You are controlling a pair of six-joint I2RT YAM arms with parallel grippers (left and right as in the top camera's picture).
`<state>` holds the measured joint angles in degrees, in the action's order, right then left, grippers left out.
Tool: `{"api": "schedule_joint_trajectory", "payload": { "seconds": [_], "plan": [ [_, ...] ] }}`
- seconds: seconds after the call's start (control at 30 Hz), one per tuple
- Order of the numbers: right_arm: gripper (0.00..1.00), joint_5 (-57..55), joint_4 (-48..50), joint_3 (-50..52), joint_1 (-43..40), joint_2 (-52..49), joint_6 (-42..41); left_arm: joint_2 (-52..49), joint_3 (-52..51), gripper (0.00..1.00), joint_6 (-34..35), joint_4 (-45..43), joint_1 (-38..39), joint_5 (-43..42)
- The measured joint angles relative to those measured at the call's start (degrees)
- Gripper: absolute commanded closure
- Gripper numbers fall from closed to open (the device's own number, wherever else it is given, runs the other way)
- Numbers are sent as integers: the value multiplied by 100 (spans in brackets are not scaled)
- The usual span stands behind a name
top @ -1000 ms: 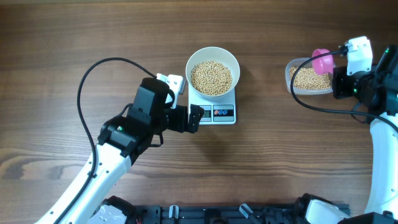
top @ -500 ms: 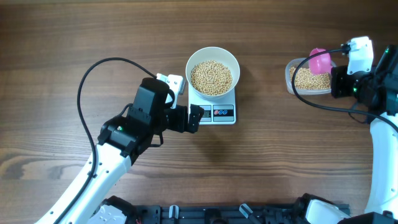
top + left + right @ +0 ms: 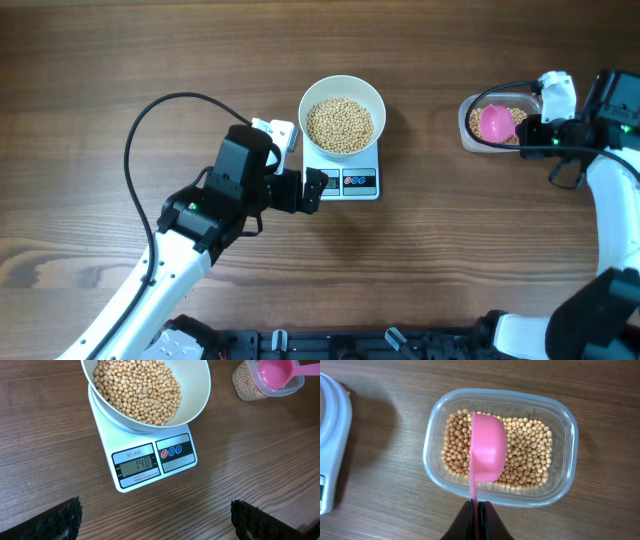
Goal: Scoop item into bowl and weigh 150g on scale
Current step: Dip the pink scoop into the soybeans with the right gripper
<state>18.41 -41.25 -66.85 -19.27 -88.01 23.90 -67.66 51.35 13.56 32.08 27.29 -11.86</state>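
— Where are the beans (image 3: 339, 124) from where you stand?

— Most are heaped in the white bowl (image 3: 341, 85), which sits on the scale (image 3: 349, 178) in the middle of the table (image 3: 450, 260). The rest lie in a clear plastic tub (image 3: 466, 124) well off to the right.

— Can you read the scale from above?

— No, from overhead the display is only a small grey patch. The left wrist view shows it plainly: the display (image 3: 136, 465) reads 148, with the button panel (image 3: 172, 452) just to its right, on the near edge under the bowl's rim.

— And the arms?

— The left gripper (image 3: 312, 189) hangs just left of the scale's near corner, its jaws spread wide and holding nothing; its own camera catches only the dark fingertips (image 3: 56, 519) at the bottom corners. The right gripper (image 3: 477, 522) is pinched tight on the thin handle of a pink scoop (image 3: 487, 454). The right wrist view shows the scoop's cup tipped on its side over the beans in the tub, which the overhead view gives only as a pink blob.
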Motion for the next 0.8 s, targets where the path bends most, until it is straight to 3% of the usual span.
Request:
{"api": "schedule_joint_trajectory", "payload": {
  "seconds": [0.6,0.8],
  "plan": [
    [96,83,28,0,380,-105,42,0,0,0,0,2,0,2],
    [96,-374,22,0,380,-103,42,0,0,0,0,2,0,0]
  ]
}}
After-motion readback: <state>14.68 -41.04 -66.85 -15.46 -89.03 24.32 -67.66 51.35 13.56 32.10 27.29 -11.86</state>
